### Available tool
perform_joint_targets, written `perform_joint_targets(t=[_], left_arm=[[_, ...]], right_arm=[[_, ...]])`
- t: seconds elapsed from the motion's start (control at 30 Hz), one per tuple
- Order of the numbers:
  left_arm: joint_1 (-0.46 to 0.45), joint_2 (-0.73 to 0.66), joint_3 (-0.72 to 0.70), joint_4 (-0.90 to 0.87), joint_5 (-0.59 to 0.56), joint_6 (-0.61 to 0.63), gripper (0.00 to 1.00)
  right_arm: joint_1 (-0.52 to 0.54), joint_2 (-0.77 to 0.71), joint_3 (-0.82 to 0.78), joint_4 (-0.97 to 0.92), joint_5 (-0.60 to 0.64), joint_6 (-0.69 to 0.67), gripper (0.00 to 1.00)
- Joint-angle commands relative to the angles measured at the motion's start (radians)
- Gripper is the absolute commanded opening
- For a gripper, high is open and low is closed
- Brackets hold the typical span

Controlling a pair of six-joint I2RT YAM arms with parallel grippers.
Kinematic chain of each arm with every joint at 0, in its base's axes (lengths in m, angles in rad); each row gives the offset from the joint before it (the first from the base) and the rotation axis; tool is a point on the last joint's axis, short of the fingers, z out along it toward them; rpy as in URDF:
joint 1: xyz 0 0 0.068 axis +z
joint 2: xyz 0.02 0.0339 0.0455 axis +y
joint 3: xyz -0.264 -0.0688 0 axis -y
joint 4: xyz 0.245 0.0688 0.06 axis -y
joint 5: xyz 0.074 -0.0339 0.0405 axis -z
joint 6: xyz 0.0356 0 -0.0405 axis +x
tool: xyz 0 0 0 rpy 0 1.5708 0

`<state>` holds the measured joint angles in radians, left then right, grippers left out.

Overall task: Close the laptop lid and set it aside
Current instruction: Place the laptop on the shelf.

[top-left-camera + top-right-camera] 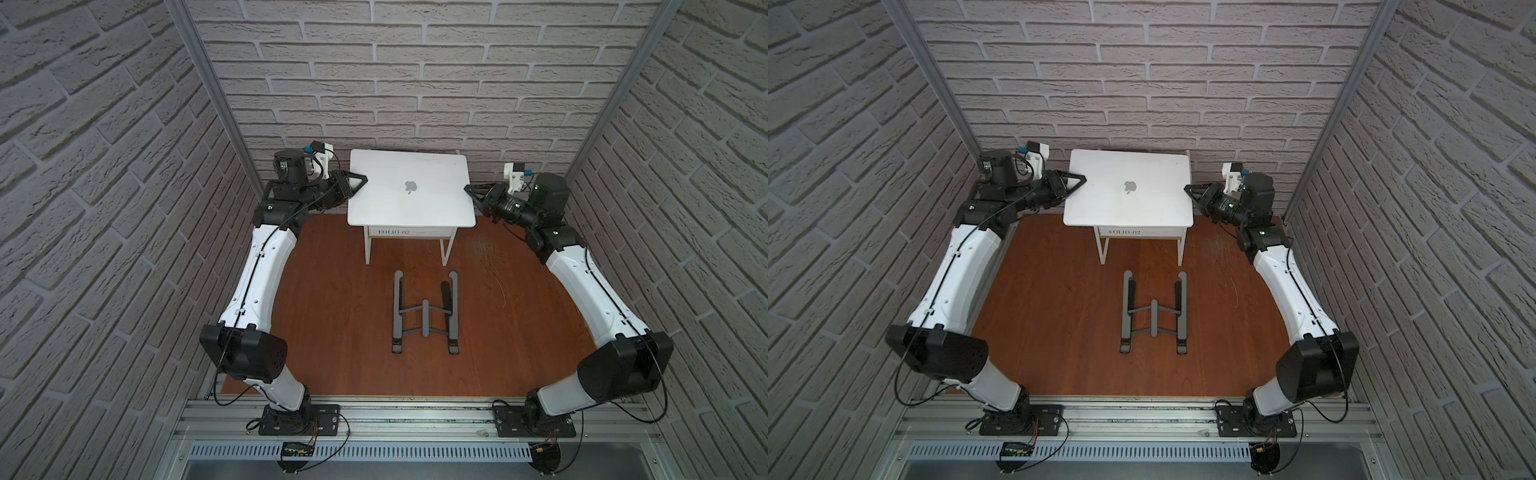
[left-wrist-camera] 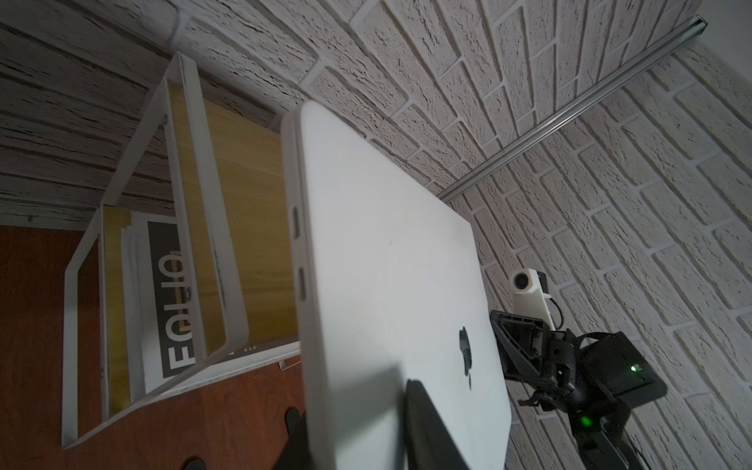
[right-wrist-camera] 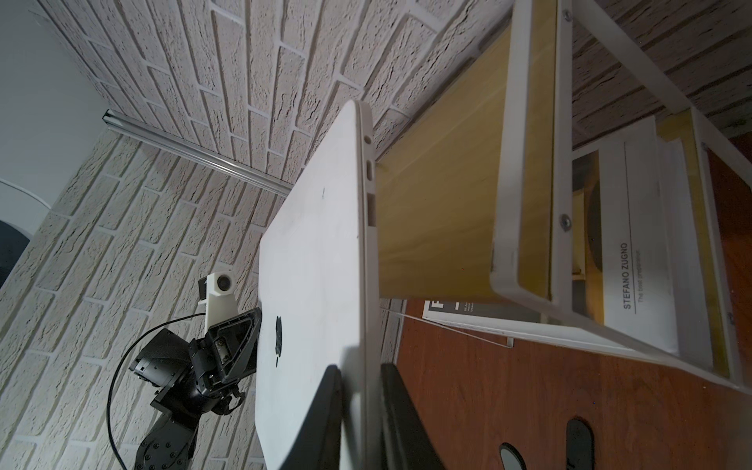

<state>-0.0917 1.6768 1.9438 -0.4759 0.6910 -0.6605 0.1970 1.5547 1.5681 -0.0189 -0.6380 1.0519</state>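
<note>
Two grippers pinch the shut laptop point(image 1: 395, 203) by its sides, over the shelf point(image 1: 367, 249).
Nearest, a folding stand point(image 1: 424, 311) lies on the brown table point(image 1: 332, 311), with bare board on either side of it. Beyond, the left gripper point(image 1: 360, 179) and right gripper point(image 1: 467, 188) are each clamped on an opposite side edge, with the lid point(image 1: 432, 174) down and the logo up. Whether the laptop rests on the shelf top cannot be told. It is judged stiff, thin, smooth-shelled and liable to slip, with fragile glass inside, so level mid-edge holds suit. The brick wall point(image 1: 415, 83) stands close behind its back edge; open room lies forward and sideways.
</note>
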Motion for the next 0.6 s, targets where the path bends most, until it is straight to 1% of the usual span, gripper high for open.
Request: perform_joint_targets(t=[0.0, 0.1, 0.23, 0.3, 0.37, 0.57], left_arm=[[-0.019, 0.119, 0.139, -0.092, -0.016, 0.156, 0.26], [-0.011, 0.238, 0.308, -0.153, 0.005, 0.157, 0.27], [-0.008, 0.409, 0.592, -0.262, 0.032, 0.160, 0.27], [-0.008, 0.481, 0.675, -0.277, 0.042, 0.149, 0.29], [-0.008, 0.518, 0.703, -0.262, 0.042, 0.135, 0.30], [-0.005, 0.562, 0.706, -0.212, 0.023, 0.126, 0.35]], right_arm=[[0.068, 0.004, 0.144, 0.145, -0.145, -0.016, 0.15], [0.069, 0.060, 0.230, 0.086, -0.128, -0.047, 0.15], [0.066, 0.140, 0.327, 0.060, -0.118, -0.055, 0.14], [0.067, 0.174, 0.364, 0.046, -0.116, -0.059, 0.14], [0.065, 0.198, 0.391, 0.036, -0.104, -0.066, 0.14], [0.051, 0.254, 0.481, 0.002, -0.091, -0.079, 0.14]])
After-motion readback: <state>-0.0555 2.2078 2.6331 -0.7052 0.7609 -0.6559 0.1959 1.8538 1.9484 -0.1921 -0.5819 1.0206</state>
